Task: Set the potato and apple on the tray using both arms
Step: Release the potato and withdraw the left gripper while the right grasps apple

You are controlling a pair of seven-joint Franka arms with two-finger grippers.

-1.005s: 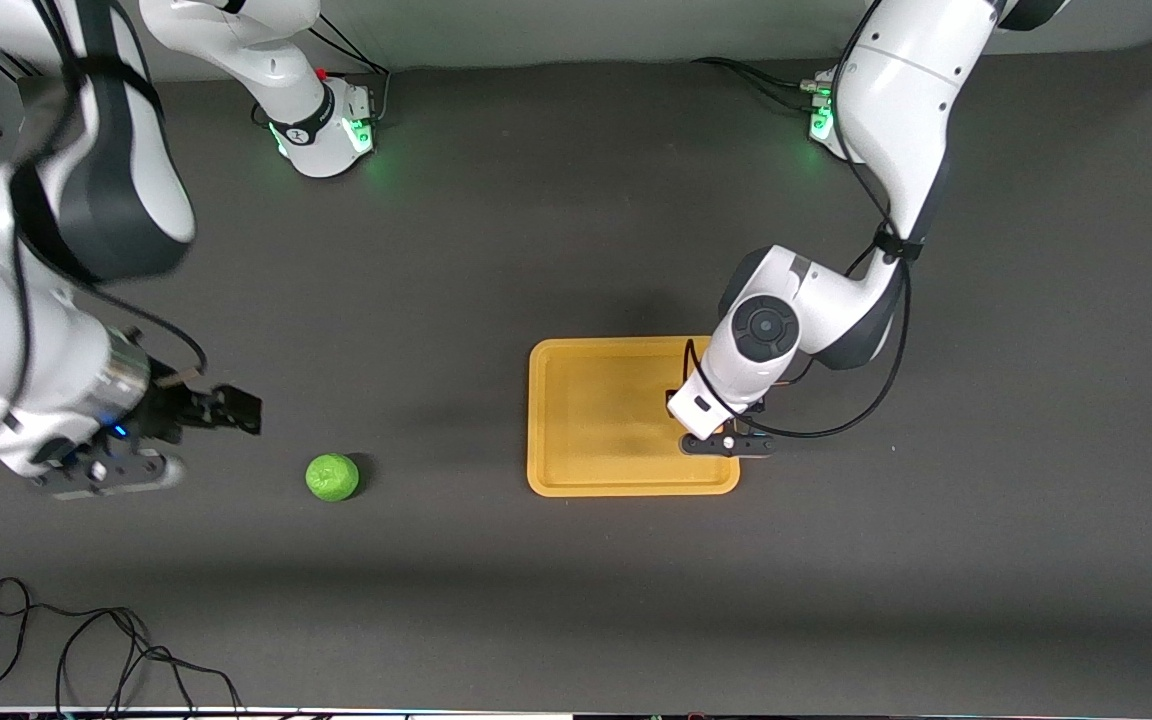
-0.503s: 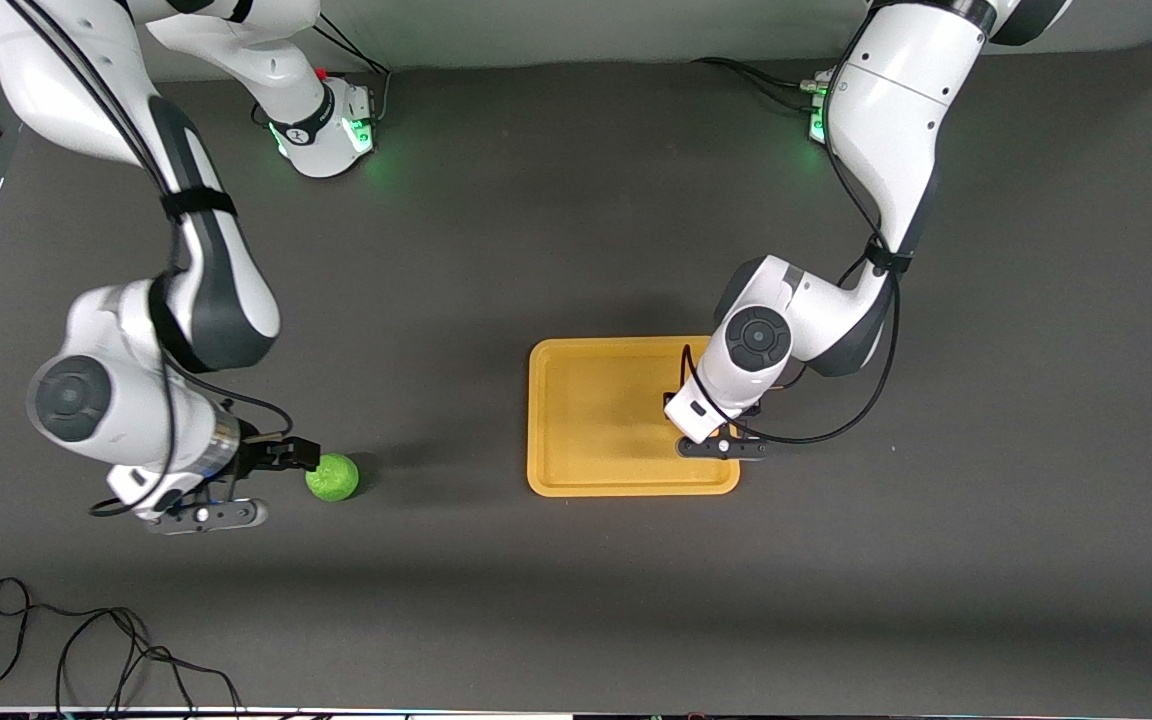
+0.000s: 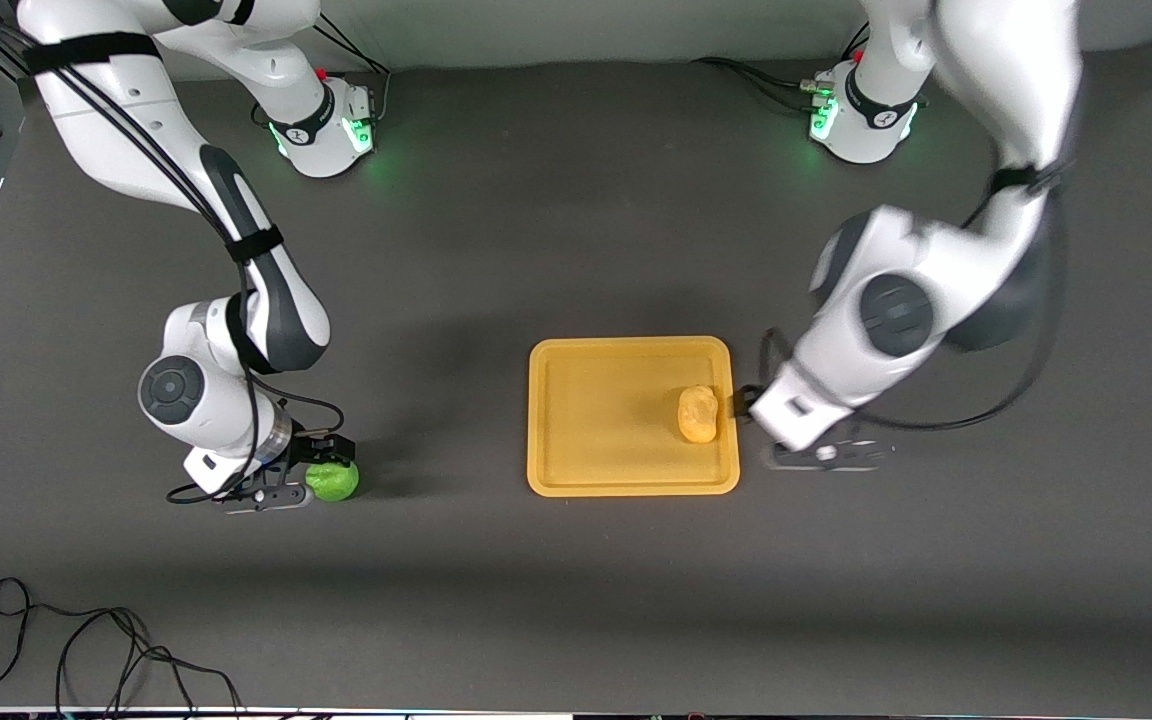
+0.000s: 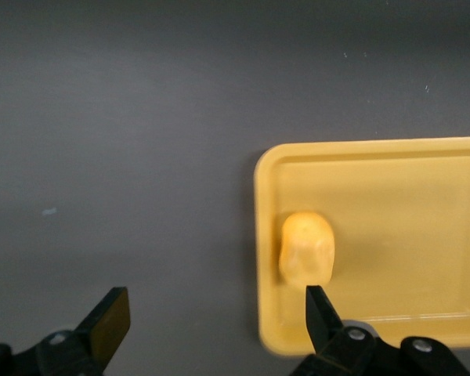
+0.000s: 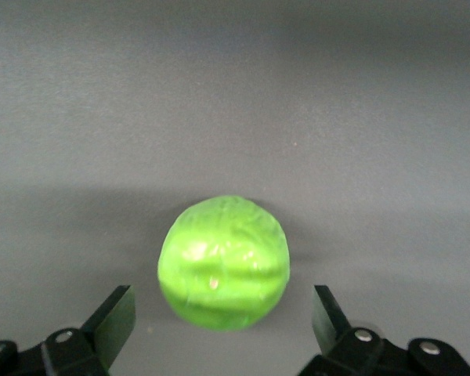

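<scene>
The yellow-orange potato (image 3: pixel 698 413) lies free on the orange tray (image 3: pixel 596 420), close to the rim at the left arm's end. My left gripper (image 3: pixel 746 405) hangs open over that rim with nothing between its fingers. The left wrist view shows the potato (image 4: pixel 306 247) on the tray (image 4: pixel 407 227), with the left gripper (image 4: pixel 215 321) straddling the tray's edge. The green apple (image 3: pixel 334 480) sits on the dark table toward the right arm's end. My right gripper (image 3: pixel 326 466) is low at the apple and open. In the right wrist view the apple (image 5: pixel 223 262) lies just ahead of the right gripper (image 5: pixel 219 321), untouched.
A black cable (image 3: pixel 86 650) loops on the table near the front camera at the right arm's end. The two green-lit arm bases (image 3: pixel 321 125) (image 3: pixel 861 115) stand along the edge farthest from the front camera. Dark table mat lies between apple and tray.
The left gripper opened, left the potato on the tray and drew back toward the left arm's end. The right arm swung in and came down at the apple, jaws open.
</scene>
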